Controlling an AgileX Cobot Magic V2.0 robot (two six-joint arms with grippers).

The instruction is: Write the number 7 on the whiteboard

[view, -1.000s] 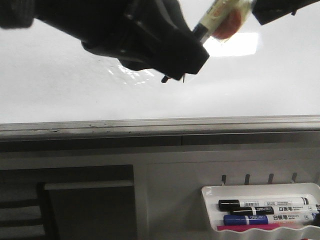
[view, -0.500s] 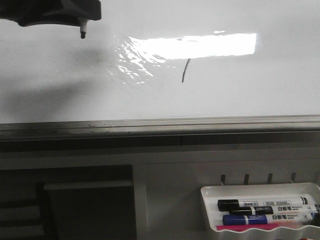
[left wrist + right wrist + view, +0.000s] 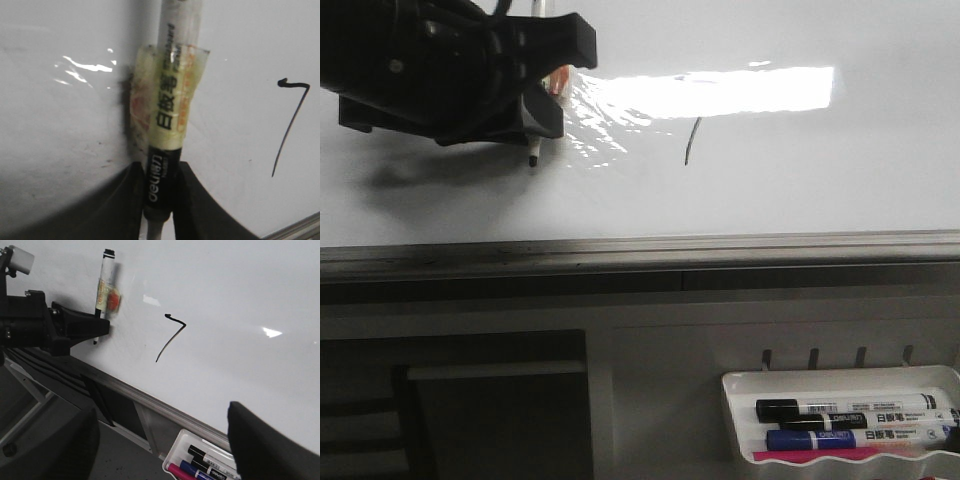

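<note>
The whiteboard (image 3: 800, 180) fills the upper half of the front view. The number 7 (image 3: 691, 140) is drawn on it; glare washes out its top bar there. The whole 7 shows in the left wrist view (image 3: 290, 125) and the right wrist view (image 3: 170, 337). My left gripper (image 3: 542, 105) is shut on a taped marker (image 3: 170, 120), left of the 7, with the marker tip (image 3: 532, 160) pointing down close to the board. I cannot tell whether it touches. My right gripper (image 3: 160, 450) is open and empty, away from the board.
A white marker tray (image 3: 740, 385) hangs below the board at the right and holds black, blue and pink markers (image 3: 840, 425). A grey metal strip (image 3: 640, 250) runs along the board's lower edge. The tray also shows in the right wrist view (image 3: 172, 457).
My left gripper left the spot of the 7, uncovering the stroke, swung to the upper left, then came back down and right. The dark shape at the top right is gone.
</note>
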